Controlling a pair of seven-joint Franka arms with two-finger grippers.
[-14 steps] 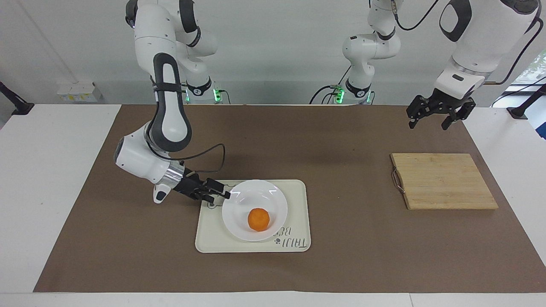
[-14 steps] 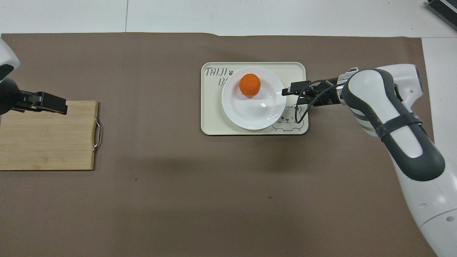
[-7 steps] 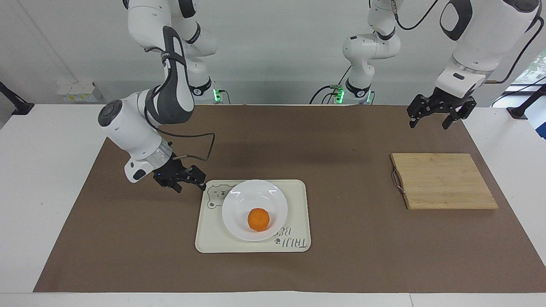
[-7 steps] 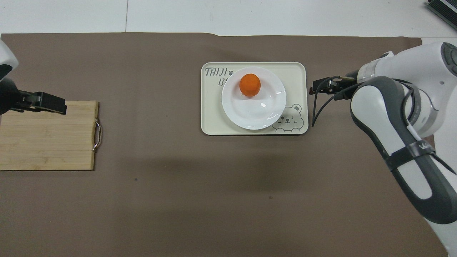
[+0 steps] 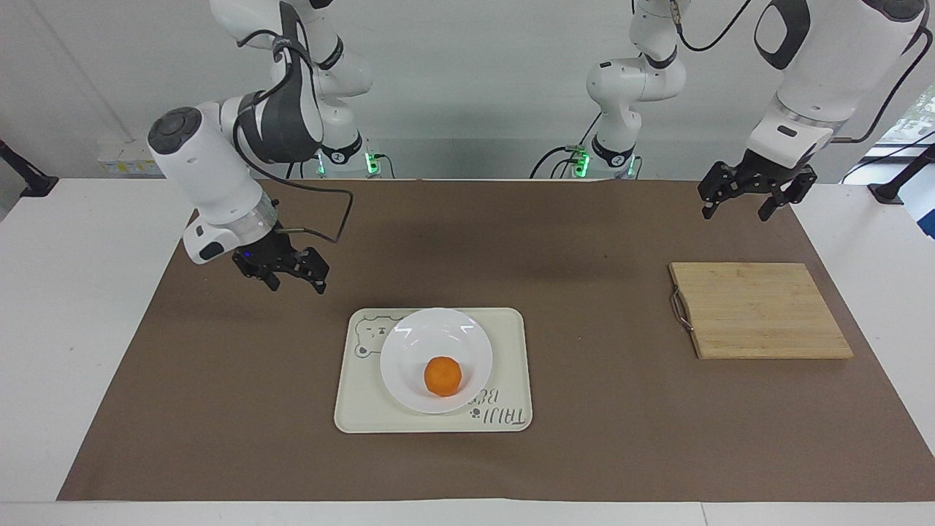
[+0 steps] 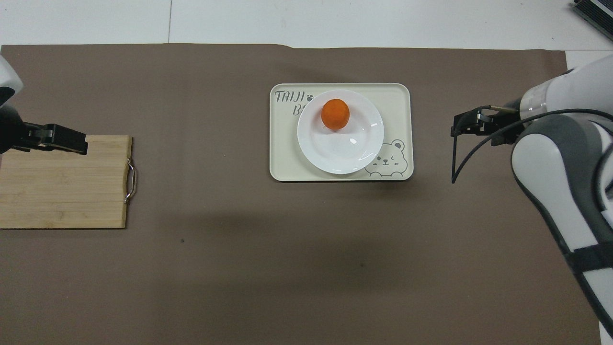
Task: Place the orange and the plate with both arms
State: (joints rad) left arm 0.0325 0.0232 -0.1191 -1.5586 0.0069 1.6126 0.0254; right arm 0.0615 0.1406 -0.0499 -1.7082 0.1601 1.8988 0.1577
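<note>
The orange [image 5: 443,375] lies in the white plate [image 5: 409,343], and the plate rests on a cream tray [image 5: 511,343] in the middle of the brown mat. They also show in the overhead view: the orange [image 6: 335,113], the plate [image 6: 341,149], the tray [image 6: 398,98]. My right gripper [image 5: 298,283] is open and empty. It hangs over the bare mat beside the tray, toward the right arm's end, clear of the plate; it also shows in the overhead view [image 6: 467,128]. My left gripper [image 5: 734,213] is open and empty, raised by the cutting board, and waits.
A bamboo cutting board [image 5: 760,310] with a metal handle lies at the left arm's end of the mat; it also shows in the overhead view [image 6: 62,182]. The brown mat [image 5: 584,438] covers most of the white table.
My right gripper has drawn back from the plate's rim, risen and moved toward the right arm's end. The plate and orange have stayed put. The left gripper has barely moved.
</note>
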